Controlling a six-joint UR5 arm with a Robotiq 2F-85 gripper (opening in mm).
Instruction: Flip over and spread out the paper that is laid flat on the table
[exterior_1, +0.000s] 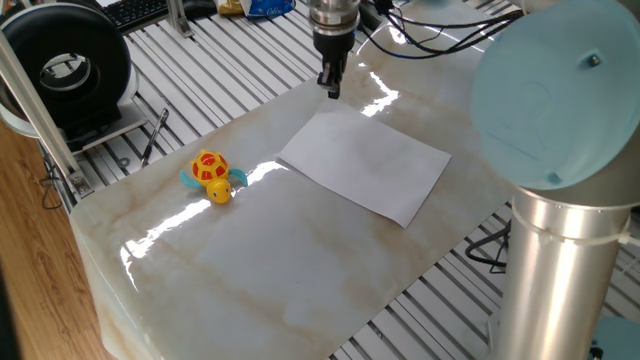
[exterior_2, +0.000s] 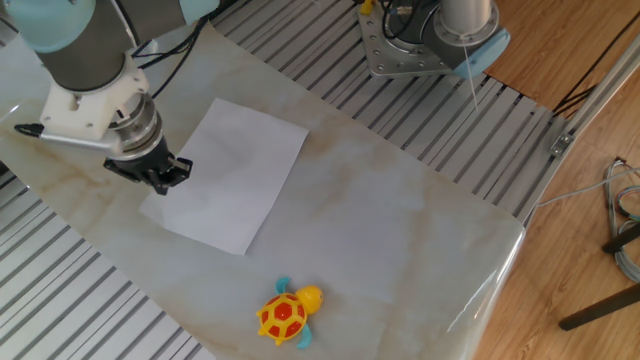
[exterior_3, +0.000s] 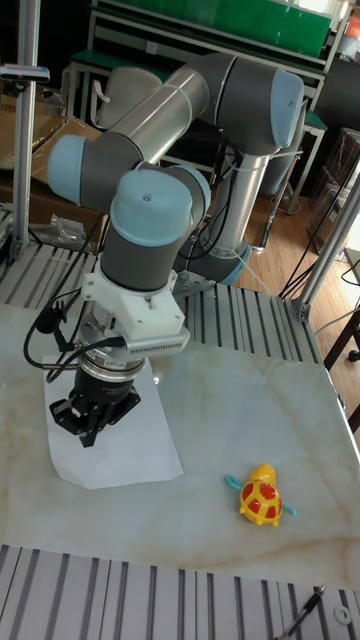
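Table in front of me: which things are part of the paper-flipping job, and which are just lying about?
Part of the job:
- paper, lying flat
- table it lies on
- tool, at the sheet's edge

Just lying about:
- toy turtle, apart from the sheet
- black reel off the slab
- keyboard at the far edge

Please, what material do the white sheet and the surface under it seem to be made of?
The flat white rectangular sheet looks like thin matte paper: it shows no glare. The cream slab table looks like polished marble or an imitation, given its tan veins and bright mirror-like reflections.
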